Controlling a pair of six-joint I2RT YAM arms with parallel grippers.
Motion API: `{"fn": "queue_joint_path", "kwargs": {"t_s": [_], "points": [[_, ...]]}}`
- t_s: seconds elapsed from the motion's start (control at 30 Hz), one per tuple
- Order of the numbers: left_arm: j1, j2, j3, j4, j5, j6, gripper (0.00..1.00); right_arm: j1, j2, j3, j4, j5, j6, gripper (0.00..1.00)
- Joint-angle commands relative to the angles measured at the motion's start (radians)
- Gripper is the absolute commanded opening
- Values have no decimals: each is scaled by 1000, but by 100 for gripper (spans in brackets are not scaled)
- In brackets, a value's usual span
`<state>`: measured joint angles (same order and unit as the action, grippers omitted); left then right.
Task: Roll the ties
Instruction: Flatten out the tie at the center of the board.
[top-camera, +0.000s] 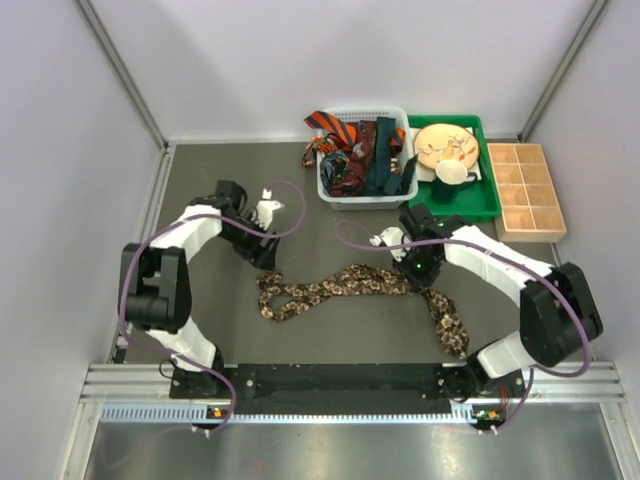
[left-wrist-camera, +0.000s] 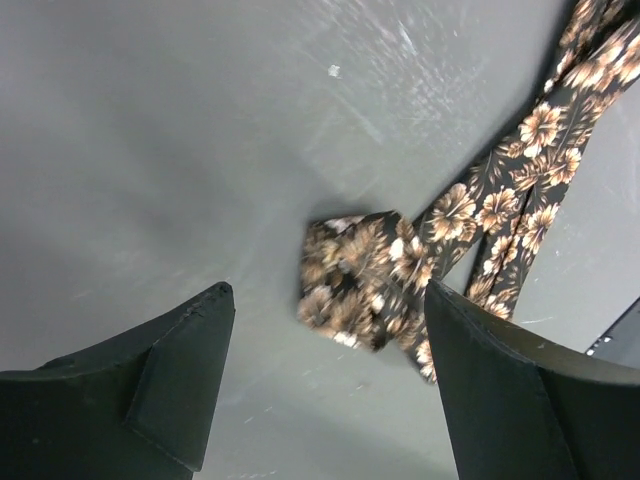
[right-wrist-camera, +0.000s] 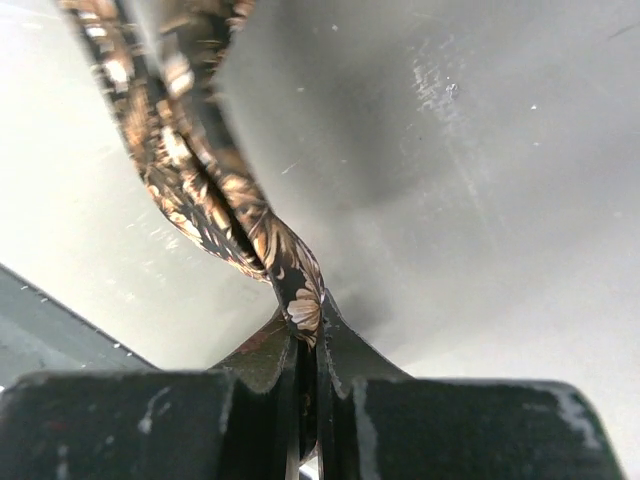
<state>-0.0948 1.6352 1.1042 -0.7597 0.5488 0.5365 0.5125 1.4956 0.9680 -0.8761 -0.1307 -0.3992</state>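
A brown-black flowered tie (top-camera: 345, 285) lies in a wavy line across the dark table, its wide end near the right arm's base. My right gripper (top-camera: 418, 272) is shut on a twisted stretch of it; in the right wrist view the tie (right-wrist-camera: 190, 190) runs up from the pinched jaws (right-wrist-camera: 308, 325). My left gripper (top-camera: 266, 256) hovers open over the tie's left end. In the left wrist view that folded end (left-wrist-camera: 360, 280) lies just beyond the spread fingertips (left-wrist-camera: 328, 292), not touching them. Other ties (top-camera: 372, 150) are piled in the white basket, and an orange-black striped one (top-camera: 322, 125) hangs over its left rim.
The white mesh basket (top-camera: 365, 200) stands at the back centre. Right of it a green tray (top-camera: 480, 208) holds a plate (top-camera: 445, 143) and a cup (top-camera: 452, 172). A wooden compartment box (top-camera: 525, 190) sits at the far right. Grey walls close in both sides.
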Motion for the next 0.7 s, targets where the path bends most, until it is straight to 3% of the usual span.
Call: {"fn": "queue_joint_path", "kwargs": {"t_s": [0.0, 0.13, 0.23, 0.27, 0.37, 0.4, 0.47, 0.6, 0.63, 0.67], "points": [[-86, 92, 42, -36, -113, -95, 80, 12, -100, 18, -40, -53, -15, 0], [-111, 150, 23, -33, -136, -112, 74, 12, -162, 64, -73, -73, -21, 0], [-112, 182, 28, -81, -104, -95, 52, 11, -212, 122, -89, -72, -6, 0], [-112, 183, 28, -104, -84, -83, 40, 11, -219, 133, -98, -73, 5, 0], [-111, 163, 32, -131, 12, -52, 25, 11, -233, 167, -103, -60, 16, 0], [-109, 157, 40, -159, 26, -23, 13, 6, -232, 173, -106, -50, 16, 0], [-103, 121, 86, -167, 36, 9, 0, -27, -230, 195, -116, -53, 10, 0], [0, 17, 248, -252, 169, 158, 0, -149, -198, 276, -152, -99, -36, 0], [9, -32, 278, -301, 206, 240, 0, -178, -172, 319, -167, -137, -50, 0], [3, -63, 298, -356, 227, 451, 0, -221, -158, 340, -196, -165, -90, 0]]}}
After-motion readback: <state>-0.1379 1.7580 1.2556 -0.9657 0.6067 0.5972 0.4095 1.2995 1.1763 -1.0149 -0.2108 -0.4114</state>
